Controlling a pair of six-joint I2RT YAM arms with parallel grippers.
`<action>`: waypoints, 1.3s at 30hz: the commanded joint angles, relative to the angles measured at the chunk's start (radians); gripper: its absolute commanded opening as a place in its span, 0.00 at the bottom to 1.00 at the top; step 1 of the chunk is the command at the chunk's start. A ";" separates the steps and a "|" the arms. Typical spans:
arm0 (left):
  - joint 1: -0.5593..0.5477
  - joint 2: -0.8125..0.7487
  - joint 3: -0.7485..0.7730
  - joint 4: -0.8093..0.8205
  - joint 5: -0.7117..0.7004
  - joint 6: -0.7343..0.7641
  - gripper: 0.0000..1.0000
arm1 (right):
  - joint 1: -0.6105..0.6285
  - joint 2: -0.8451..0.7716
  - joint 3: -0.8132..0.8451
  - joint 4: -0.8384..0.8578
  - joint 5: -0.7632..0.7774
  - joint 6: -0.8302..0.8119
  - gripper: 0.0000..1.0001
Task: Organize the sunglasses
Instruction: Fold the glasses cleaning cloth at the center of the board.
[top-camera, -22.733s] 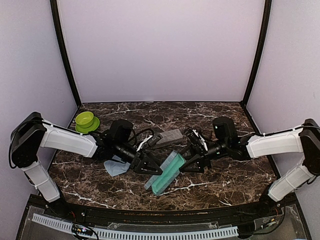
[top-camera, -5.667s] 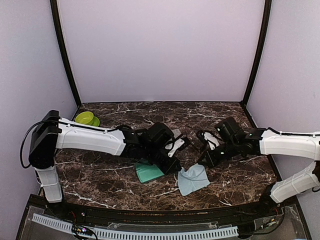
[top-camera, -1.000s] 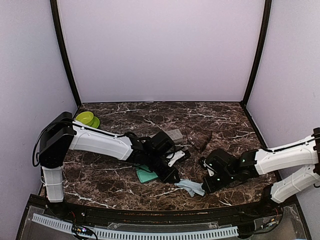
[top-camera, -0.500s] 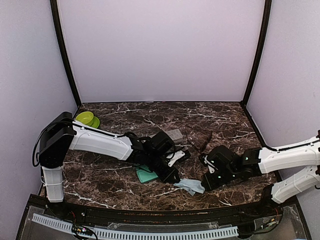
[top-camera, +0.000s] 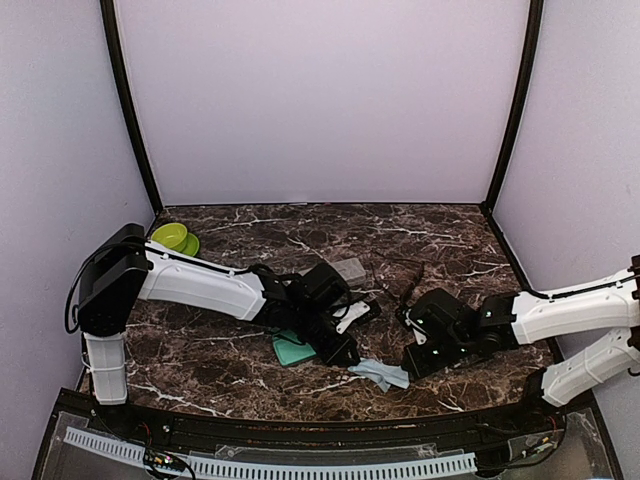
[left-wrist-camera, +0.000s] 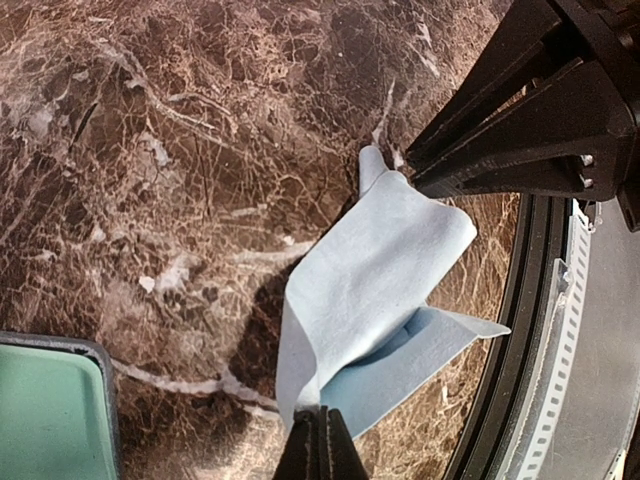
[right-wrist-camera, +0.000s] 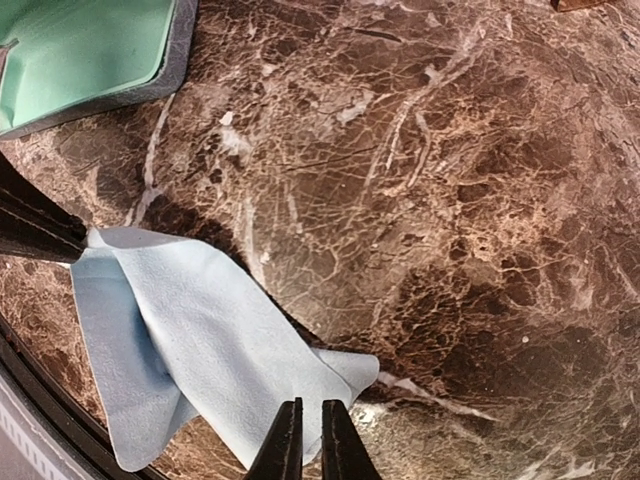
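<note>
A light blue cloth (top-camera: 382, 373) lies folded near the table's front edge, between my two grippers. My left gripper (top-camera: 352, 362) is shut on one corner of the cloth (left-wrist-camera: 370, 290), its tips (left-wrist-camera: 322, 420) pinching the fold. My right gripper (top-camera: 408, 368) sits at the opposite corner with a narrow gap between its fingers (right-wrist-camera: 310, 415), and the cloth (right-wrist-camera: 190, 340) lies under them. One pair of sunglasses (top-camera: 405, 285), a faint dark brown shape, rests on the marble behind the right gripper.
An open case with a green lining (top-camera: 293, 350) lies under the left arm and shows in both wrist views (left-wrist-camera: 50, 410) (right-wrist-camera: 80, 45). A grey case (top-camera: 345, 270) sits behind it. A green bowl (top-camera: 172, 240) stands at the back left. The black front rim (left-wrist-camera: 520, 330) is close.
My right gripper's fingers have parted a little at the cloth's corner. The left gripper has come down and closed on the cloth.
</note>
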 joint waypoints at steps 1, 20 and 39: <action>-0.005 -0.032 0.016 -0.024 -0.002 0.014 0.00 | 0.007 0.010 0.029 -0.010 0.030 -0.004 0.11; -0.005 -0.032 0.020 -0.020 0.002 0.014 0.00 | 0.007 0.095 0.048 0.010 0.004 -0.036 0.17; -0.006 -0.032 0.016 -0.024 0.001 0.015 0.00 | 0.007 0.117 0.041 0.028 -0.002 -0.042 0.15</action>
